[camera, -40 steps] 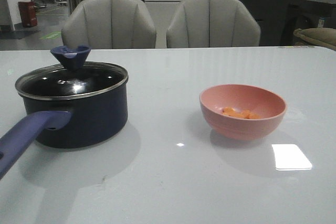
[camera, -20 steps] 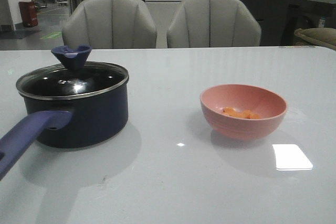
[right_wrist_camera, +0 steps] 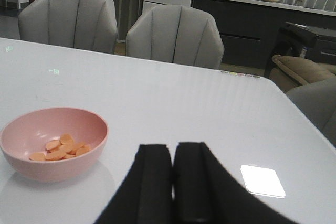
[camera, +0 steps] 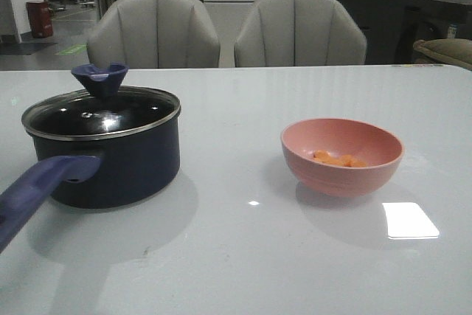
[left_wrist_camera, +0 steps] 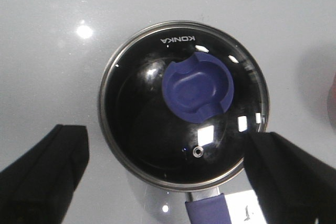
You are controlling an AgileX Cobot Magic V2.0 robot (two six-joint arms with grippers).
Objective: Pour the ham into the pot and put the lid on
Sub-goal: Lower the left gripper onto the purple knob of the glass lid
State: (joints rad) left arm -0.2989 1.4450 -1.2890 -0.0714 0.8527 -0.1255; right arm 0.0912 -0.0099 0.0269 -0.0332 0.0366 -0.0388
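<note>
The dark pot point(camera: 118, 160) with its purple-blue handle point(camera: 37, 193) stands on the left of the table. The glass lid point(camera: 99, 112) with its purple-blue knob point(camera: 99, 79) sits on it. In the left wrist view the lid point(left_wrist_camera: 142, 129) and knob point(left_wrist_camera: 198, 90) lie straight below my left gripper point(left_wrist_camera: 168, 174), which is open wide and high above, fingers either side of the rim. The pink bowl point(camera: 341, 156) on the right holds the ham point(camera: 338, 159). My right gripper point(right_wrist_camera: 172, 153) is shut and empty, to the right of the bowl point(right_wrist_camera: 52, 142) and ham point(right_wrist_camera: 60, 148). Only my left gripper shows in the front view.
Two grey chairs point(camera: 153, 31) point(camera: 299, 31) stand behind the table's far edge. A bright light reflection point(camera: 409, 220) lies on the white table near the bowl. A counter and a dark cabinet are in the background.
The pot, lid and bowl have not moved. My left gripper has appeared at the top left corner of the front view.
</note>
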